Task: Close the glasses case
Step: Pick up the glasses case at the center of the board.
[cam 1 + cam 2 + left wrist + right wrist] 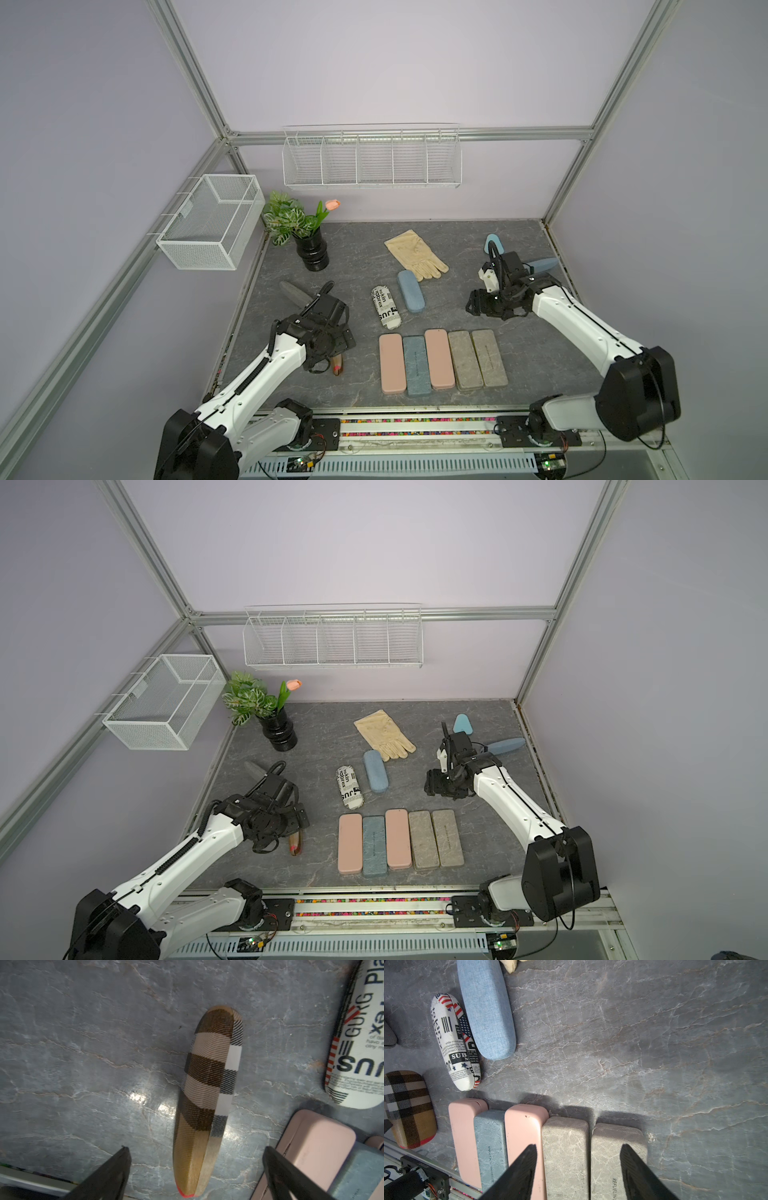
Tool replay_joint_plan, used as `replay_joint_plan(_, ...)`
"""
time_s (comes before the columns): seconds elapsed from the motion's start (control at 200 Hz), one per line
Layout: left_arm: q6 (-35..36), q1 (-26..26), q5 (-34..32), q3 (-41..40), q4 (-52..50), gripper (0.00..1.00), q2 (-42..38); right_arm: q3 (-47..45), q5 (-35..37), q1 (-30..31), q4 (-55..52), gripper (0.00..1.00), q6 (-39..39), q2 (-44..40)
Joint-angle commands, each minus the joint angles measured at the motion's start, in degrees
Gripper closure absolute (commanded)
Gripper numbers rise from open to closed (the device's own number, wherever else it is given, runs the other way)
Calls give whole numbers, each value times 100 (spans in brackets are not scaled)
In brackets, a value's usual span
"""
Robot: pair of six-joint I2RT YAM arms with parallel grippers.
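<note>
Hovering on the left, the left gripper (196,1148) has its jaws spread wide right above the tan plaid fabric glasses case (207,1095). It lies not yet shut on the grey stone-look table (519,353), long axis front-to-back, red-trimmed end toward the robot. A glossy black vase (311,251) behind holds a leafy green plant (286,216) and pink tulip (332,204). Over right, the right gripper (578,1145) is open too, holding nothing.

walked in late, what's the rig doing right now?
Left pincer hangs open just above the plaid glasses case, gripping nothing. The case lies on the table and its two halves aren't pressed shut yet, so the closing is still to be done. Right pincer is open and empty too, hovering over the grey end of the row of flat cases.
</note>
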Motion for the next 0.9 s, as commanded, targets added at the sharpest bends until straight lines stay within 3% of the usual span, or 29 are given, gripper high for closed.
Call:
replay_joint_plan(0.0, -216, -17, -24, -199, 74, 1, 130, 1, -115, 29, 11, 33, -52, 37)
replay_joint_plan(0.38, -220, -14, 167, -481, 850, 34, 734, -3, -47, 25, -114, 33, -67, -7)
replay_joint_plan(0.575, -105, -14, 143, -290, 986, 65, 964, -44, -46, 32, -99, 33, -70, 11)
replay_joint_plan(0.71, -29, -19, 187, -124, 1100, 73, 1079, -53, -30, 26, -133, 33, -103, 56)
replay_joint_plan(0.895, 117, -31, 433, 344, 1183, 75, 1066, -44, 39, 12, -152, 33, -134, 29)
